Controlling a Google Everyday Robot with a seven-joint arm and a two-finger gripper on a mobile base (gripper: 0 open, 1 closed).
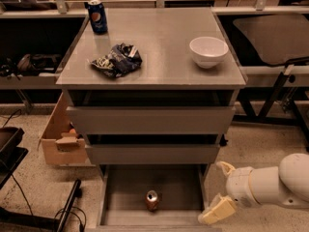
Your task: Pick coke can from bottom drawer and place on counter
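The coke can (pixel 152 200) stands upright on the floor of the open bottom drawer (pixel 126 186), near the middle of its front edge, nothing around it. Just off the drawer's right front corner hangs the gripper (pixel 213 192), fingers spread and holding nothing. On the counter (pixel 164 33): a blue Pepsi can (pixel 97 16) at the back left corner, a crumpled bag (pixel 116 60) front left, a white bowl (pixel 208 51) near the right edge.

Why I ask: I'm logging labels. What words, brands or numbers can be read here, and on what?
No words can be read.
Pepsi can, back left of the counter: lettering blurred.
Coke can in the bottom drawer: label too small.
Crumpled snack bag: print blurred.
Gripper, open, right of the drawer: no markings.
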